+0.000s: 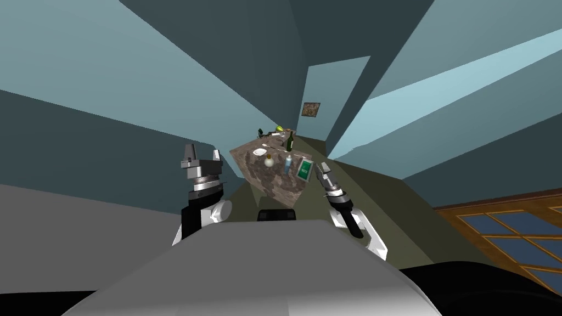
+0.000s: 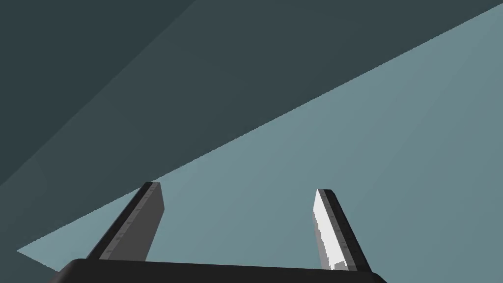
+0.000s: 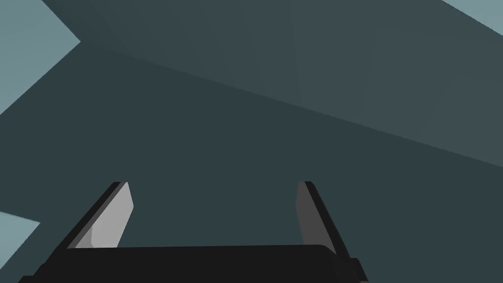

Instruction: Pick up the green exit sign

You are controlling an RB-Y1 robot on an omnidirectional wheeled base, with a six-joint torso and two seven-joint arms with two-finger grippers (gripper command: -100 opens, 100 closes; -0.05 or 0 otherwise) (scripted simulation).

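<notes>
Just below the middle of the head view, the sign (image 1: 305,169) sits near the right edge of the brown mottled bench (image 1: 274,184). It is a green panel with a pale rim. A blue bottle (image 1: 288,163) stands just left of it, with a pale round flask (image 1: 269,161) further left. Behind these are a white plate (image 1: 260,151) and a dark green bottle (image 1: 290,141).

The right hand (image 1: 324,169) is just beside the sign on its right, fingers pointing up the frame; whether they touch cannot be told. In its wrist view the right hand (image 3: 211,213) is released, fingers spread and holding nothing.

The left hand (image 1: 203,153) is raised left of the bench, well apart from the sign. In its wrist view the left hand (image 2: 240,223) is likewise released and holds nothing.
</notes>
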